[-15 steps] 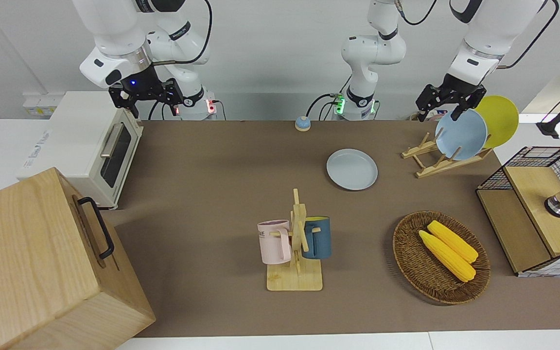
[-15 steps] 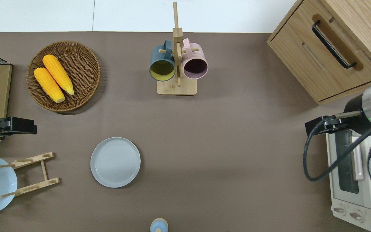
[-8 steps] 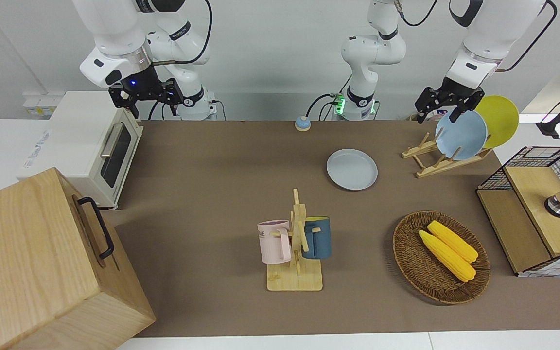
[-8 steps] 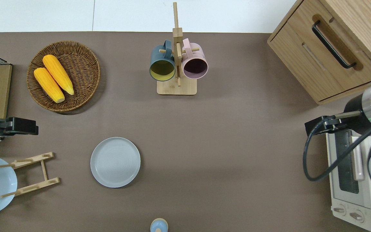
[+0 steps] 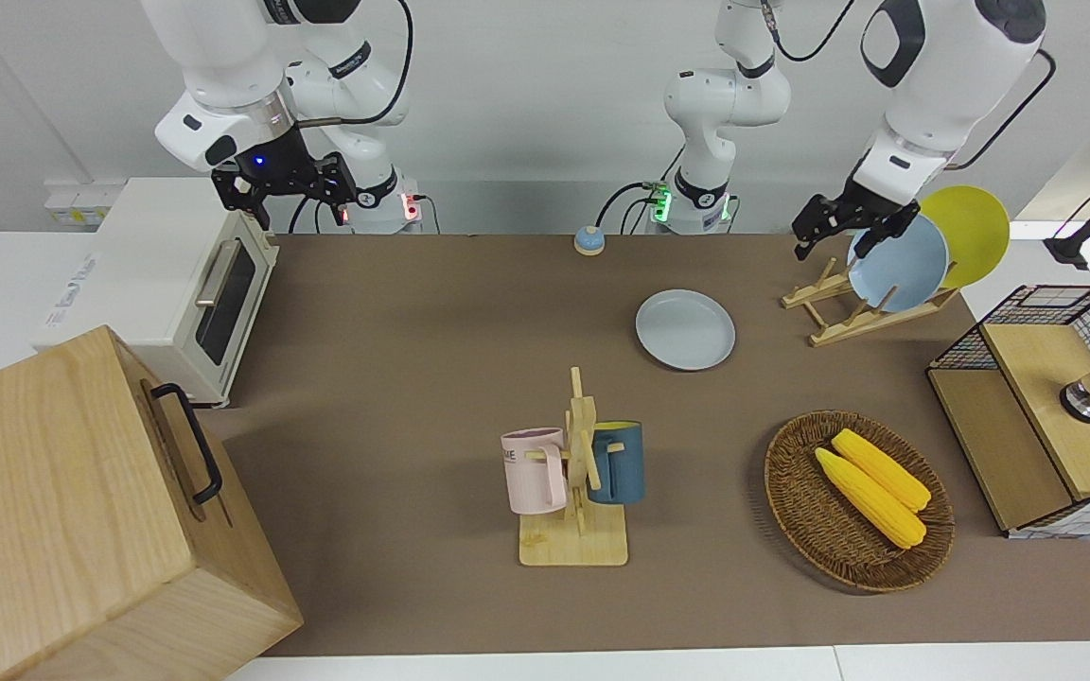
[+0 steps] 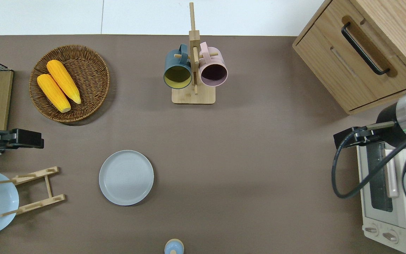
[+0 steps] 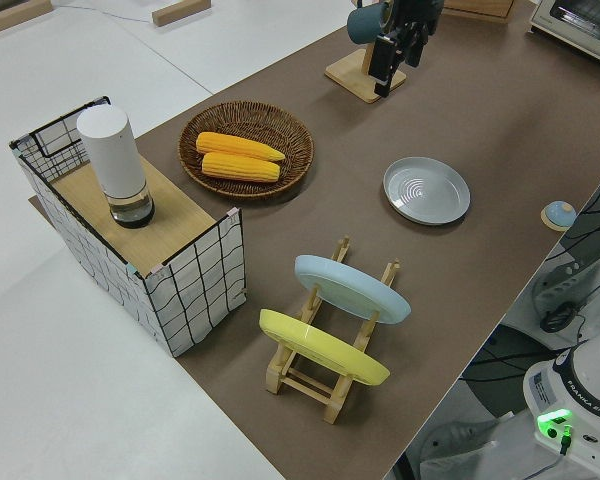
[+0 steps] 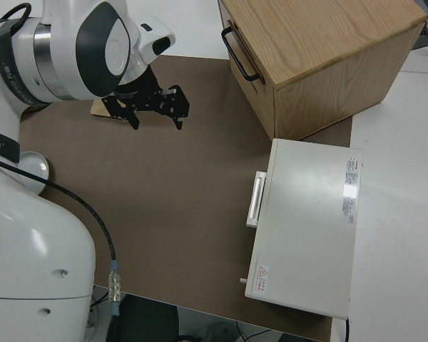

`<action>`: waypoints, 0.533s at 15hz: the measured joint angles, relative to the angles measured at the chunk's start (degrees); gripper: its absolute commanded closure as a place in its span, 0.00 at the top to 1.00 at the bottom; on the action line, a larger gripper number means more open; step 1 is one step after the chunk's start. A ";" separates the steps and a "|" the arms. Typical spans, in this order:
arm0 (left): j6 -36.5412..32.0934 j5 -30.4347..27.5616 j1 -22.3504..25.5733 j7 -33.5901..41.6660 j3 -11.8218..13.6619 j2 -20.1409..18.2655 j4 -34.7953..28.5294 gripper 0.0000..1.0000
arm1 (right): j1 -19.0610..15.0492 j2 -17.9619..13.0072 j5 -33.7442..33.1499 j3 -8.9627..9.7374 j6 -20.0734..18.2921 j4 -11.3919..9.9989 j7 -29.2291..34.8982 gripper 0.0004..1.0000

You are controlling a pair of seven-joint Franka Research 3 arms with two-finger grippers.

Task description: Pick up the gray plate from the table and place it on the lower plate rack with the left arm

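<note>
- Your left hand hangs empty in the air, up off the surface, its fingers spread apart (the gap shows best from the front camera).
- Seen from overhead, the left hand is over bare brown surface, between the wicker basket and the lower plate rack.
- The rack sits just nearer to the robots than the hand's spot; it carries a light blue plate and a yellow plate, both leaning on its pegs, with the slots toward the right arm's end unfilled.
- The gray plate lies flat on the surface, apart from the hand, toward the right arm's end of the surface from it and beside the rack, touching nothing.
- The basket holds two corn cobs.
- Your right hand is parked, fingers apart.
</note>
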 measured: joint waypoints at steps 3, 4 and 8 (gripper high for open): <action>10.07 -1.34 0.01 -0.24 0.01 -2.78 -12.05 1.00 | 0.00 0.00 0.00 0.00 0.00 0.00 0.00 0.98; 12.69 -1.36 -0.03 -0.24 -0.03 -3.98 -16.21 1.00 | 0.00 0.00 0.00 0.00 0.00 0.00 0.00 0.98; 22.24 -2.18 -0.11 -0.54 -0.20 -7.46 -30.18 1.00 | 0.00 0.00 0.00 0.00 0.00 0.00 0.00 0.98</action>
